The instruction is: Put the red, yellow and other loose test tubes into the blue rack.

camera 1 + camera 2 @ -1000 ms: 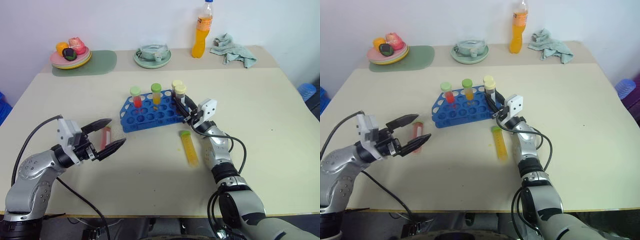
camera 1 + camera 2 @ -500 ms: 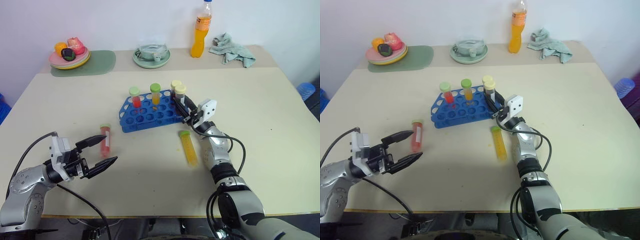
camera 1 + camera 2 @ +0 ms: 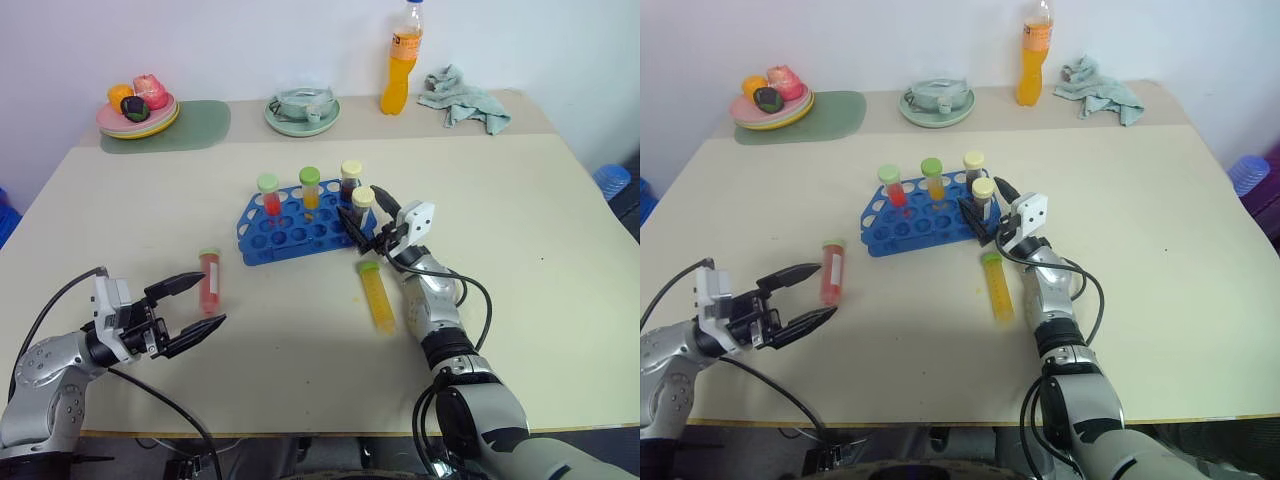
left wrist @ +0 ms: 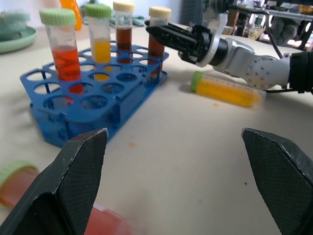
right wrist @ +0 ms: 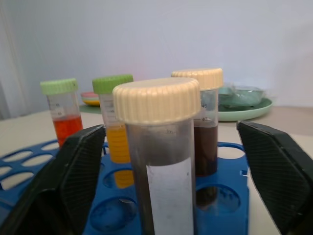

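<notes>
The blue rack [image 3: 298, 228] stands mid-table with a red tube [image 3: 268, 194], a yellow tube [image 3: 310, 188] and two dark brown tubes upright in it. My right gripper [image 3: 365, 212] is open, its fingers on either side of the front brown tube [image 5: 161, 161], which stands in a corner hole. A loose red tube [image 3: 209, 281] lies flat on the table to the rack's left. My left gripper [image 3: 210, 300] is open and empty just in front of it. A loose yellow tube [image 3: 377, 296] lies beside my right forearm.
Along the far edge stand an orange drink bottle [image 3: 400, 62], a green plate [image 3: 302, 118] with a bowl, a plate of fruit [image 3: 140, 108] on a green mat and a crumpled cloth [image 3: 462, 98].
My right gripper has opened off the front brown tube, which now stands free in the rack. My left gripper has drawn back toward the near left, off the red tube on the table.
</notes>
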